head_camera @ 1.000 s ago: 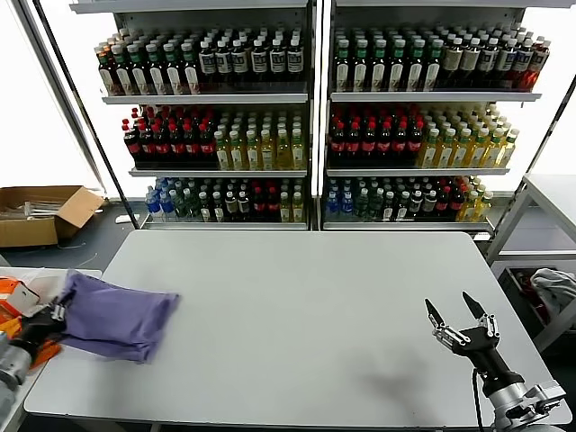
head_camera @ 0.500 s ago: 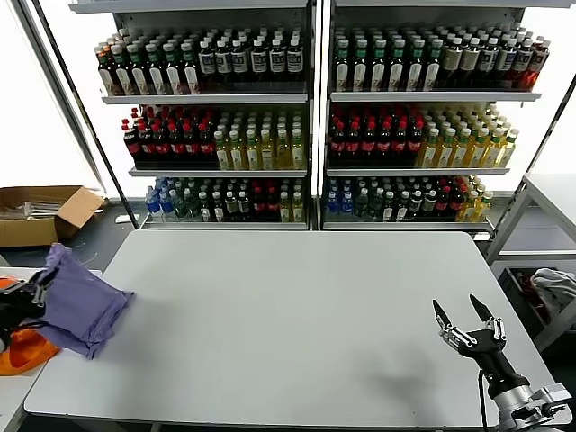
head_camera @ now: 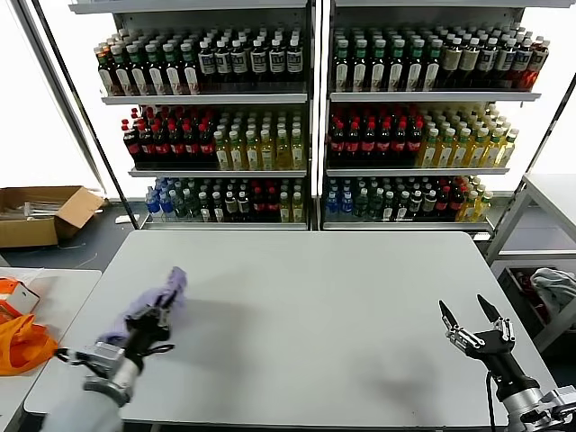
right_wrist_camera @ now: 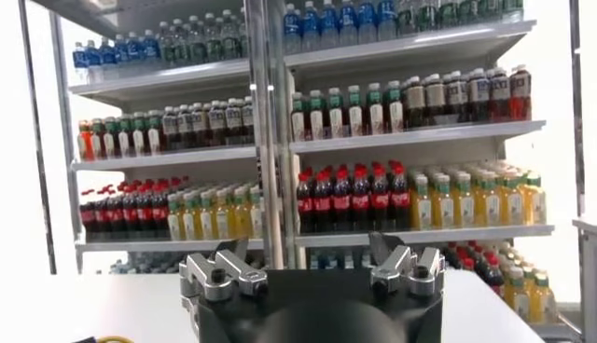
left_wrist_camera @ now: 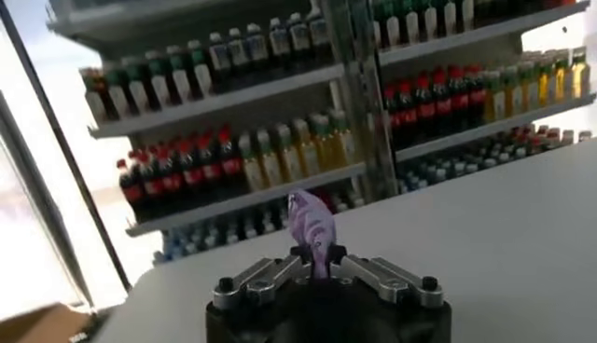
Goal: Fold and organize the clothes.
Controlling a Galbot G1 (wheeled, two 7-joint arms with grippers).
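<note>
A lavender T-shirt (head_camera: 171, 288) is bunched into a narrow wad over the left part of the grey table (head_camera: 315, 315). My left gripper (head_camera: 155, 317) is shut on it, a little above the tabletop. In the left wrist view the purple cloth (left_wrist_camera: 310, 219) sticks up from between the closed jaws of the left gripper (left_wrist_camera: 317, 263). My right gripper (head_camera: 470, 317) hovers open near the table's front right corner, nothing between its fingers. The right wrist view shows the right gripper (right_wrist_camera: 312, 259) with its jaws wide apart, facing the shelves.
Bright orange fabric (head_camera: 22, 340) lies on a low side table at the far left. A cardboard box (head_camera: 40, 211) sits on the floor behind it. Bottle shelves (head_camera: 310, 117) stand behind the table. Another table (head_camera: 551, 193) is at the right.
My left gripper has carried the T-shirt from beyond the table's left edge rightwards over the table, and the cloth now hangs bunched instead of spread. The right gripper drifted slightly to the right.
</note>
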